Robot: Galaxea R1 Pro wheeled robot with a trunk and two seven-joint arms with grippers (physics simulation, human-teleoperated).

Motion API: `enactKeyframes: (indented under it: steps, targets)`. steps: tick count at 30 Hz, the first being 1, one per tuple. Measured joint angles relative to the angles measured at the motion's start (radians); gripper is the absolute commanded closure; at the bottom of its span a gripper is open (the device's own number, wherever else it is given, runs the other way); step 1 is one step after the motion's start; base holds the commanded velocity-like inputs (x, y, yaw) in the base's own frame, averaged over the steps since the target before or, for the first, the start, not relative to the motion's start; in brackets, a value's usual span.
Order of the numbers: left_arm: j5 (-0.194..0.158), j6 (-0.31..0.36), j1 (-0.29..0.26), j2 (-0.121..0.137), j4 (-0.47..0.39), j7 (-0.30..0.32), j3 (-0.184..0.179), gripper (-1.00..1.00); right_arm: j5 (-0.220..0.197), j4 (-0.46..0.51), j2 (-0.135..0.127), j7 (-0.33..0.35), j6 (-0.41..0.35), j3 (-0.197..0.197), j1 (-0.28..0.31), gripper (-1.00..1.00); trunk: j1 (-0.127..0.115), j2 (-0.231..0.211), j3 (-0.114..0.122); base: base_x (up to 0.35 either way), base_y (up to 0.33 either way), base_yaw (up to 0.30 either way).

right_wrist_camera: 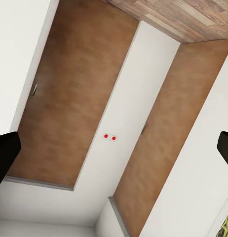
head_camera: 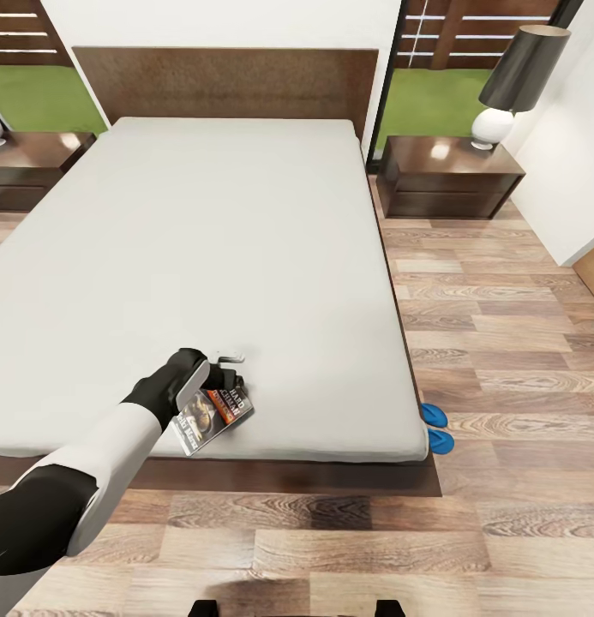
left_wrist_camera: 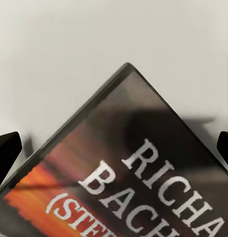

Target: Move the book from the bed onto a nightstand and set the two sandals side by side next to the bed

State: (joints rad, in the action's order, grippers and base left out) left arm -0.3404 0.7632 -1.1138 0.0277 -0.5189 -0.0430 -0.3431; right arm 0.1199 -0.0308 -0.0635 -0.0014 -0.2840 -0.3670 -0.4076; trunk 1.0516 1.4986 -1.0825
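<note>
While the left gripper (head_camera: 230, 370) hangs open over the book (head_camera: 213, 416) near the bed's (head_camera: 245, 223) foot, two sandals (head_camera: 436, 428) lie beside it; right gripper's fingers (right_wrist_camera: 4, 153) apart.

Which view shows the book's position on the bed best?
The head view: the book lies near the foot edge of the bed, under the left tool. The left wrist view gives its cover lettering up close; the right wrist view faces doors.

The book (head_camera: 213, 417) lies on the bed (head_camera: 202, 257) near its lower edge; two sandals (head_camera: 436, 428) sit lower right beside it; nightstands (head_camera: 447, 176) flank the headboard
</note>
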Motion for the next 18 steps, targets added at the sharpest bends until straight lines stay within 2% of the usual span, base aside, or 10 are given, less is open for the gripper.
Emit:
enactKeyframes:
  steps: [18]
  targets:
    - [0.000, 0.000, 0.000, 0.000, 0.000, 0.000, 0.000, -1.00, 0.000, 0.000, 0.003, 0.000, 0.000, 0.000, 0.000, -1.00, 0.000, 0.000, 0.000, -0.001, 0.000, 0.000]
